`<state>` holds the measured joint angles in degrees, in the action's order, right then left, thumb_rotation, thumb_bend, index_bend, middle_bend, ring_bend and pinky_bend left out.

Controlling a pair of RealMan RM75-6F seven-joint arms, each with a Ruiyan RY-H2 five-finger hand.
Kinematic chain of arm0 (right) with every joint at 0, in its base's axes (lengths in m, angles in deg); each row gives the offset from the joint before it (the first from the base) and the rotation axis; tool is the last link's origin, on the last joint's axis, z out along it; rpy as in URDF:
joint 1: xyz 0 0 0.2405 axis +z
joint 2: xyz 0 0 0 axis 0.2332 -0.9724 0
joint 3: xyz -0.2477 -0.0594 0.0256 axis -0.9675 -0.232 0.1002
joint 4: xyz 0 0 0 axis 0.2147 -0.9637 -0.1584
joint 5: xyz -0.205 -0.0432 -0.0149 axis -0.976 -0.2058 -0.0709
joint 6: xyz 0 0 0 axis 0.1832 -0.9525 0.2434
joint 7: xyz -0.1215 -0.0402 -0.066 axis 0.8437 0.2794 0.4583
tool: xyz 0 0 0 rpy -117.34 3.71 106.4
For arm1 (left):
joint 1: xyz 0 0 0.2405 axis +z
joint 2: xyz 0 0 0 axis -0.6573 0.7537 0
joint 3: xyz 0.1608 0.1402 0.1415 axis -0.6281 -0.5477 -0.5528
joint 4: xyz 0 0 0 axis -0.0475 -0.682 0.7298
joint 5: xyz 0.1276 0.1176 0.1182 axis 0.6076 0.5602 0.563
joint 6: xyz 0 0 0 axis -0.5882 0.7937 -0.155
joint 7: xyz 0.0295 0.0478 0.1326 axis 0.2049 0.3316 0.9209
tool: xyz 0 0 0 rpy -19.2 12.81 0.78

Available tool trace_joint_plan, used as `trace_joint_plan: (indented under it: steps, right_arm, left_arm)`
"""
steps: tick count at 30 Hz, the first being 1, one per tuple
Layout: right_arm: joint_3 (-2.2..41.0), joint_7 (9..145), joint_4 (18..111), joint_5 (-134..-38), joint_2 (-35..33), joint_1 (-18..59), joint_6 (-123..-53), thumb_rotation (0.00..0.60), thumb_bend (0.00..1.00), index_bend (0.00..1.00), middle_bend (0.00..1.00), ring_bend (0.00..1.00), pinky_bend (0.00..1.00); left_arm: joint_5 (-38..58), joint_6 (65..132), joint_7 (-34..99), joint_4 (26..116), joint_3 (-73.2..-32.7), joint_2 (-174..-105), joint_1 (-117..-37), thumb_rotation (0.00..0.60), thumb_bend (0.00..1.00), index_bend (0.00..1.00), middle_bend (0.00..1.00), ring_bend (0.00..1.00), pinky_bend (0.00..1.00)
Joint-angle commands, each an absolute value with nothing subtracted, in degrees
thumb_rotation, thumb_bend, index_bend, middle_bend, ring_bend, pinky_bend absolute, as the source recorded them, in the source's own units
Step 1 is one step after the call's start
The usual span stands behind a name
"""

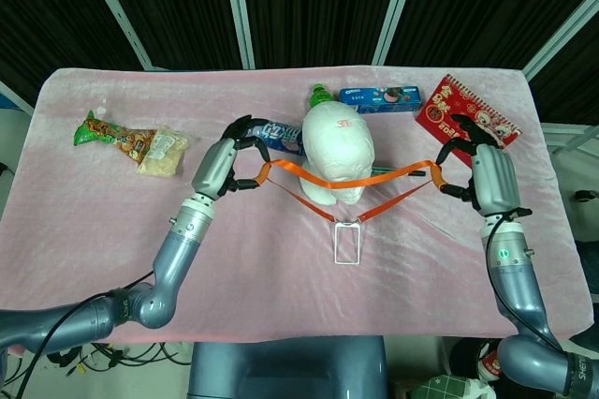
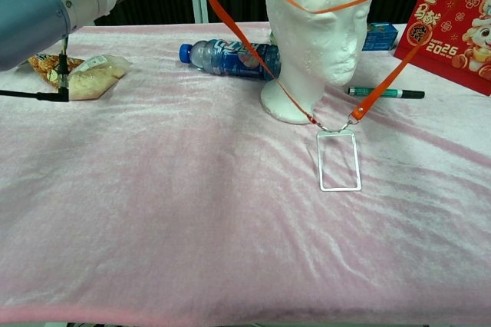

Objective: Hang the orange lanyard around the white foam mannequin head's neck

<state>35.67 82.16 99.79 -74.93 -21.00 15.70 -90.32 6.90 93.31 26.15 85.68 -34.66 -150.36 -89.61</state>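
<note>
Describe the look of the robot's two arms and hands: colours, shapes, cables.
Both arms are smooth, rounded blue-grey tubes with silver-grey cuffs at the wrists. The left hand and right hand have silver backs and black fingers. A thin black cable hangs from the left forearm; the right wrist shows a small green light.
</note>
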Motion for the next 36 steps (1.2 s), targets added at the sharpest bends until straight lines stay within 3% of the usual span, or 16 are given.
trace_joint_plan:
  steps: [1, 14, 36]
  right_arm:
    - [36.22, 82.39, 98.03, -73.08, -21.36, 16.73, -89.21, 0.600, 0.47, 0.70, 0.15, 0.17, 0.15]
    - [37.07, 81.64, 92.34, -68.26, -21.10, 19.57, -85.78, 0.600, 0.47, 0.71, 0.16, 0.17, 0.16]
    - [40.00, 84.20, 81.20, -57.38, -18.79, 31.12, -76.08, 0.600, 0.47, 0.71, 0.16, 0.18, 0.16]
  left_arm:
    - [6.43, 94.03, 25.50, 85.27, -33.89, -150.70, -89.62, 0.600, 0.45, 0.58, 0.15, 0.00, 0.00]
    - [5.85, 95.09, 23.14, 82.11, -32.35, -152.52, -90.25, 0.600, 0.45, 0.58, 0.15, 0.00, 0.00]
    - [5.40, 97.67, 18.30, 72.98, -29.20, -157.91, -92.06, 0.600, 0.45, 0.58, 0.15, 0.00, 0.00]
